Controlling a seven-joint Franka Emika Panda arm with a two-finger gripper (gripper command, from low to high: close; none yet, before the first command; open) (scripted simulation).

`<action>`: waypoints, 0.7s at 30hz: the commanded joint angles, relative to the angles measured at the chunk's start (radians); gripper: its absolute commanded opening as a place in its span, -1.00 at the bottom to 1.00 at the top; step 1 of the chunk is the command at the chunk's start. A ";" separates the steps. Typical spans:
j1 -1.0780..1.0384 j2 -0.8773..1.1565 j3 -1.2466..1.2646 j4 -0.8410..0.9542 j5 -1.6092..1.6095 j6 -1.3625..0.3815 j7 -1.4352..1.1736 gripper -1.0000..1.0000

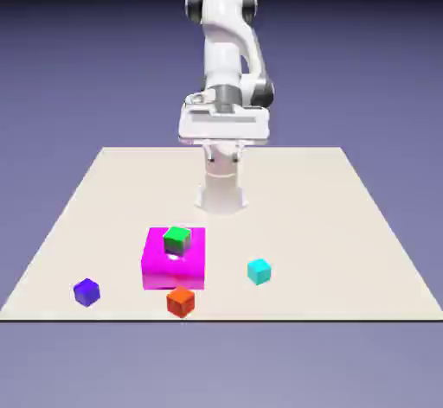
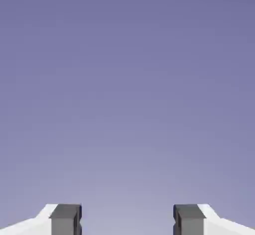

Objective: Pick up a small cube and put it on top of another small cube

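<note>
Tabletop (image 1: 285,216) edge lies just beside our orange-red cube (image 1: 181,302).
We hold our gripper (image 2: 127,220) wide apart, with nothing between its fingertips.

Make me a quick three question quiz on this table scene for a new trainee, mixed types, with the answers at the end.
1. True or false: the green cube rests on the magenta block.
2. Multiple choice: which cube lies farthest toward the exterior view's right? A) purple cube B) cyan cube C) orange-red cube
3. Fill in: the end effector is ____ (open or shut).

Key: 1 true; 2 B; 3 open.
</note>
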 commanded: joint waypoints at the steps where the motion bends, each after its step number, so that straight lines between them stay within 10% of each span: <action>1: -0.001 0.036 -0.008 0.030 0.010 -0.034 0.007 0.00; 21: -0.031 0.761 -0.164 0.626 0.219 -0.704 0.141 0.00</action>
